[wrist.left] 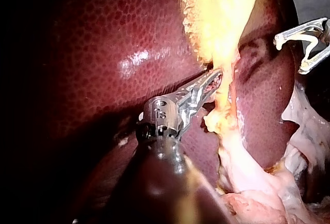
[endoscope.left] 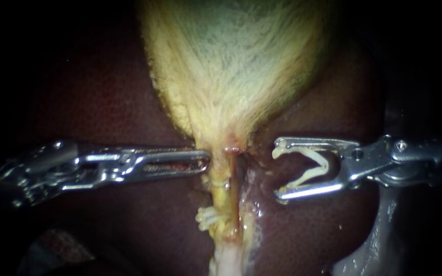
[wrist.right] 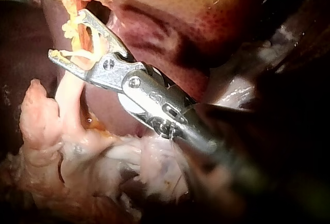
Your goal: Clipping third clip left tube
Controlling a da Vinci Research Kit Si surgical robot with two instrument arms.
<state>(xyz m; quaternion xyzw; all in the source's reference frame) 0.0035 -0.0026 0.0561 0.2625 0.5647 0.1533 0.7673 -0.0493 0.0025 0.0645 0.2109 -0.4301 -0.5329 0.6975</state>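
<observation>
The yellow gallbladder [endoscope.left: 231, 66] narrows downward into the left tube [endoscope.left: 222, 191], which carries a white clip [endoscope.left: 208, 217]. A darker, reddish-brown strand [endoscope.left: 249, 209] runs just right of it. My left instrument [endoscope.left: 203, 161] comes in level from the left, its slotted jaws lying together on the tissue at the gallbladder's neck; the left wrist view shows the same jaws [wrist.left: 216, 77] against the yellow tissue. My right instrument [endoscope.left: 278, 173] stands right of the tubes and apart from them. Its jaws are spread wide, with an open white clip [endoscope.left: 310, 168] seated between them, also seen in the right wrist view [wrist.right: 77, 53].
Dark red liver [endoscope.left: 129, 102] surrounds the gallbladder on both sides. Pale fatty tissue [wrist.right: 103, 157] lies below the tubes. A grey, shiny surface [endoscope.left: 379, 235] shows at the lower right.
</observation>
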